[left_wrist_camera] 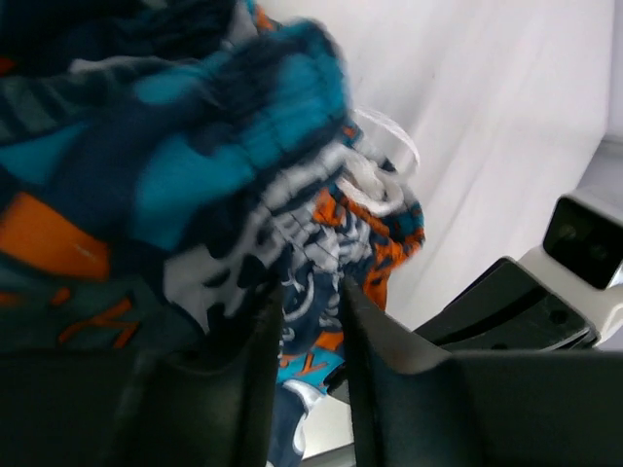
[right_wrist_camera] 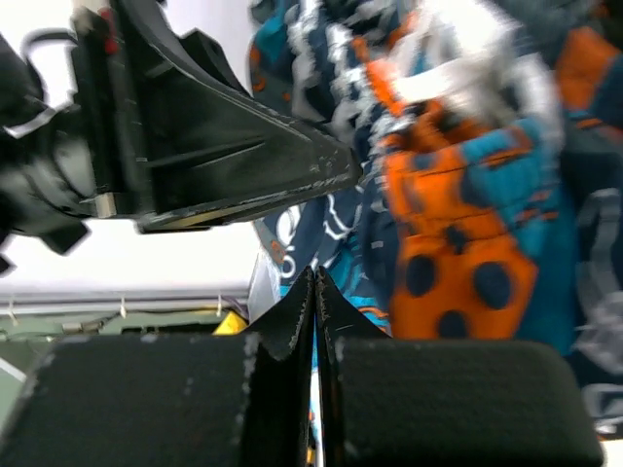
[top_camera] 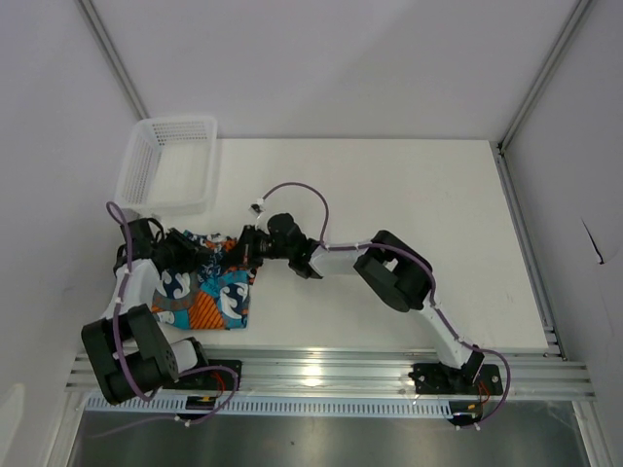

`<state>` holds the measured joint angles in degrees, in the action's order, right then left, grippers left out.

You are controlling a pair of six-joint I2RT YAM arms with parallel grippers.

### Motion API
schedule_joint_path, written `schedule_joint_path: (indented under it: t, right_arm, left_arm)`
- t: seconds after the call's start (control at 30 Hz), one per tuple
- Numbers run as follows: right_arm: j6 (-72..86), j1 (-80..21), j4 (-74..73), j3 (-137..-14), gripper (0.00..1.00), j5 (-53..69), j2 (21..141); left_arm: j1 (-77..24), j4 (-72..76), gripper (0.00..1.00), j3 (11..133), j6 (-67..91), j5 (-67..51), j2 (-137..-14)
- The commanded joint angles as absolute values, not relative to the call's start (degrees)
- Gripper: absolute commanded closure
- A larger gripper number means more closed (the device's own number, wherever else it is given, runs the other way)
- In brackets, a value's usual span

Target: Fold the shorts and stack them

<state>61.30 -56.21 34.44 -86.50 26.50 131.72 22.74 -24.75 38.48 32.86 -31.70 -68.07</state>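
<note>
The teal-blue, orange, white and dark grey graphic shorts (top_camera: 219,292) lie bunched at the table's near left. My left gripper (top_camera: 185,251) is at their far left edge; in the left wrist view (left_wrist_camera: 310,287) its jaws are closed to a narrow gap with the shorts' fabric (left_wrist_camera: 195,165) between them. My right gripper (top_camera: 245,245) is at their far right edge; in the right wrist view (right_wrist_camera: 314,277) its jaws are pressed together with the shorts (right_wrist_camera: 458,224) behind them. The camouflage shorts are not visible.
A white mesh basket (top_camera: 131,175) stands at the far left, just beyond the shorts. The white table (top_camera: 409,214) stretches to the right. Aluminium rails (top_camera: 321,370) run along the near edge. The left gripper's body (right_wrist_camera: 214,146) is close to the right one.
</note>
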Motion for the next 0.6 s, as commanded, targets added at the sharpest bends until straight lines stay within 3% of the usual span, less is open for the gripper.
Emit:
schedule_joint_path:
  t: [0.0,0.1,0.2,0.37,0.53,0.57]
  right_arm:
    - [64.6,-54.58,39.81,-87.54,1.0,26.37,134.21]
    - [63.46,-53.79,36.41,-86.66,1.0,23.3,134.65]
    - [59.42,-53.88,25.63,-89.81,1.0,18.91,135.26]
    - [58.8,-53.61,22.94,-89.65,1.0,17.31,136.58]
    - [59.42,-53.09,24.43,-89.74,1.0,18.89,136.85]
    - [59.07,-53.17,24.43,-89.82,1.0,18.98,136.5]
  left_arm:
    - [24.6,-11.9,0.73,35.69,39.98,-31.91,-70.83]
    - [28.03,-5.57,0.78,31.75,42.97,-30.86,-72.24]
    - [30.06,2.5,0.79,29.02,44.64,-31.11,-74.43]
    - [29.97,17.01,0.78,26.81,47.81,-37.78,-82.69]
    - [29.88,27.5,0.69,25.14,50.71,-43.24,-87.72]
    - [29.8,26.47,0.6,25.4,50.19,-42.63,-86.76]
